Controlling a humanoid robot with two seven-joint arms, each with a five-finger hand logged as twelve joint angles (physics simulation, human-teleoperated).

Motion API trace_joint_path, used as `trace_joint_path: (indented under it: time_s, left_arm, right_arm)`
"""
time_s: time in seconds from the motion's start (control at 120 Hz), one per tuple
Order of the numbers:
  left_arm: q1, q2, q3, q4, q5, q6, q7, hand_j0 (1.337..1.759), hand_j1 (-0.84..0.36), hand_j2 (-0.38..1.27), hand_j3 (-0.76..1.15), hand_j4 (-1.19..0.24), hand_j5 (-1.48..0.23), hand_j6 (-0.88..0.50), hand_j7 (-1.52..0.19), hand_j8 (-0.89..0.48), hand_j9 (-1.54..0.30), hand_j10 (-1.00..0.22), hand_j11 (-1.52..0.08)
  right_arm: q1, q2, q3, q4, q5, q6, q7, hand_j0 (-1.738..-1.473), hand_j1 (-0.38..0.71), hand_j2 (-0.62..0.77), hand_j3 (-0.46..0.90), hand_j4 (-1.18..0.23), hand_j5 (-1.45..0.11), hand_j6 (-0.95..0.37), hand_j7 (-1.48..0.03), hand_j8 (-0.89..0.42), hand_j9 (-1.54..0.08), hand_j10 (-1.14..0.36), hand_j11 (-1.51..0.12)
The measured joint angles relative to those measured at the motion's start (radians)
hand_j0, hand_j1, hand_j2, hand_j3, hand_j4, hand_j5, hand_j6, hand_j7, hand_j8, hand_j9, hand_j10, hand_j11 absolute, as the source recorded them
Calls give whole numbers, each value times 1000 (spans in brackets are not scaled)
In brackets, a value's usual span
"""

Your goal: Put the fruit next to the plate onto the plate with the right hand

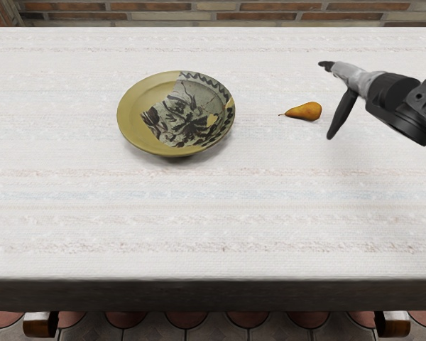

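Pale table (213, 213), plate (131, 114), pear (304, 111), right hand (349, 84) spread

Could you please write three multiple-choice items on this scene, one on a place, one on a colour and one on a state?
1. Where does the pear lie?
A. On the table, right of the plate
B. On the plate
C. In the hand

2. What colour is the pear?
A. Green
B. Orange-yellow
C. Red

3. How is the right hand?
A. Shut on the pear
B. Open, apart from the pear
C. Resting on the plate

Answers:
1 A: bare table shows between pear and plate.
2 B: its skin is orange-yellow.
3 B: its fingers are spread, holding nothing, just right of the pear.
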Motion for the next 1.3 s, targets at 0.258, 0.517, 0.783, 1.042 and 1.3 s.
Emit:
trace_joint_path:
  time_s: [0.258, 0.517, 0.783, 1.042, 1.3]
  left_arm:
    - [0, 0, 0, 0, 0, 0, 0, 1658, 326, 4, 0, -19, -25, -19, -25, -19, -25, -19, -25]
    - [0, 0, 0, 0, 0, 0, 0, 1658, 326, 4, 0, -19, -25, -19, -25, -19, -25, -19, -25]
    - [0, 0, 0, 0, 0, 0, 0, 1658, 326, 4, 0, -19, -25, -19, -25, -19, -25, -19, -25]
    - [0, 0, 0, 0, 0, 0, 0, 1658, 326, 4, 0, -19, -25, -19, -25, -19, -25, -19, -25]
    - [0, 0, 0, 0, 0, 0, 0, 1658, 326, 4, 0, -19, -25, -19, -25, -19, -25, -19, -25]
  right_arm:
    - [50, 262, -73, -250, -35, -94, -23, -1658, -349, 1, 0, -2, 0, -4, 0, -3, 0, -2, 0]
    - [24, 401, -129, -446, -34, -170, -19, -1658, -349, 1, 0, -2, 0, -3, 0, -2, 0, -2, 0]
    - [-13, 507, -152, -629, -23, -186, 57, -1658, -349, 1, 0, -1, 0, -2, 0, -2, 0, -1, 0]
    - [-33, 533, -153, -674, -17, -165, 86, -1658, -310, -6, 0, -34, -43, -35, -43, -34, -43, -34, -43]
    - [-31, 525, -153, -720, 5, -58, 89, -1658, -265, -13, 0, -71, -92, -72, -92, -72, -92, -71, -92]
